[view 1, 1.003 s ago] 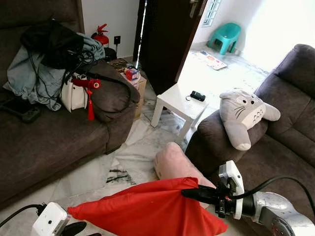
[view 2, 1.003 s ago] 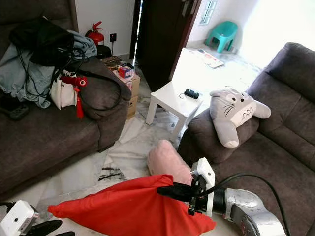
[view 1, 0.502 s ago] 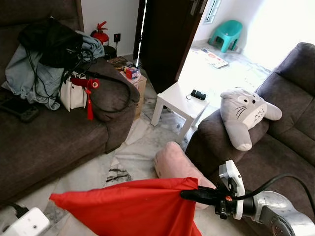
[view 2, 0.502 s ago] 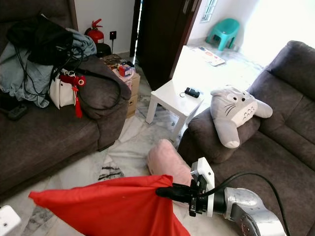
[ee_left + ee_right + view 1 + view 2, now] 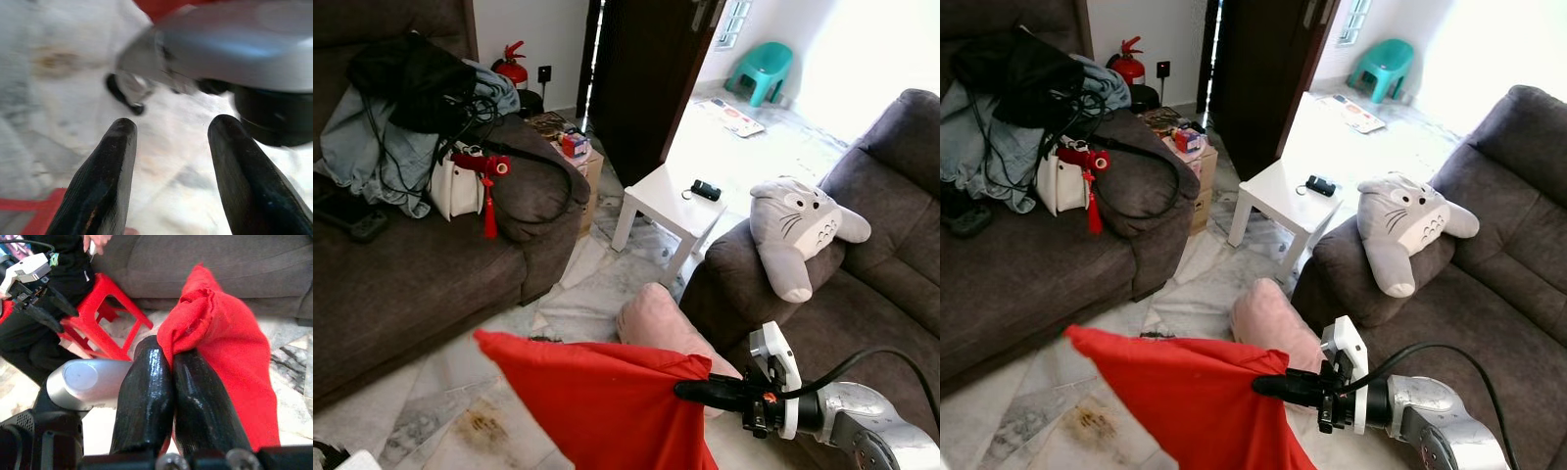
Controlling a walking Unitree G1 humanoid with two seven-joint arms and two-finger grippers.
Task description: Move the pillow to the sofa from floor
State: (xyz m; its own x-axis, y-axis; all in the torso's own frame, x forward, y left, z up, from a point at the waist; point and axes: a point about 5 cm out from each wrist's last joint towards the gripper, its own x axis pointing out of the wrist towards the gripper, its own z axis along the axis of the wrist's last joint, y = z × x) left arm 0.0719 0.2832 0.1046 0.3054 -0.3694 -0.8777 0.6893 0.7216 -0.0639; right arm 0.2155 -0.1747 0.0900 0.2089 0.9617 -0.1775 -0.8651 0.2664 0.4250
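Observation:
The red pillow (image 5: 597,401) hangs low in front of me, over the marble floor. My right gripper (image 5: 690,390) is shut on its right corner; the right wrist view shows the two fingers (image 5: 146,382) pressed together on the red cloth (image 5: 230,347). My left gripper (image 5: 171,142) is open with nothing between its fingers, pointing down at the floor. The pillow's free left corner (image 5: 489,341) sticks up. The dark right sofa (image 5: 862,294) lies just beyond my right arm.
A pink pillow (image 5: 661,328) leans on the floor against the right sofa, whose arm carries a grey plush toy (image 5: 798,235). The left sofa (image 5: 401,284) is piled with clothes and bags. A white side table (image 5: 666,201) stands between the sofas. Behind me are a red stool (image 5: 105,318) and a person (image 5: 63,264).
My left gripper has moved away from the pillow and dropped out of the head views. The pillow's left end has swung in toward the right gripper, which still holds its corner.

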